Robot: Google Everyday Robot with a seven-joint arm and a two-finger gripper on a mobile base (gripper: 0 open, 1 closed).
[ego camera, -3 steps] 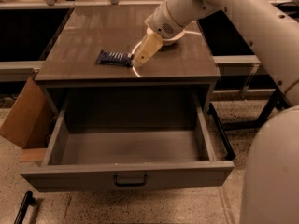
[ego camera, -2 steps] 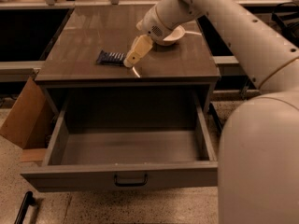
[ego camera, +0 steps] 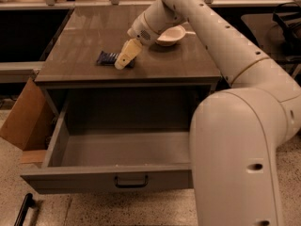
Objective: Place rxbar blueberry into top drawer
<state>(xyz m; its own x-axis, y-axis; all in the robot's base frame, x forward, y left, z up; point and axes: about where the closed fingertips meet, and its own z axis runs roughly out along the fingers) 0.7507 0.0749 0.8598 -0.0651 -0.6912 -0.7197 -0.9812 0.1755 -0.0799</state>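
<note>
The brown cabinet top [ego camera: 89, 36] stands over the top drawer [ego camera: 70, 180], already open. My gripper [ego camera: 123, 59] sits at the right end of the rxbar blueberry [ego camera: 106, 58], which lies on that top. I cannot tell if I hold it. Lift and drop remain.

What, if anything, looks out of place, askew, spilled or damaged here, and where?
Nothing is spilled or damaged. The rxbar blueberry lies slightly askew on the cabinet top, with the gripper at its right end. The top drawer stands pulled out. A brown cardboard flap sticking out beside the drawer looks out of place.
</note>
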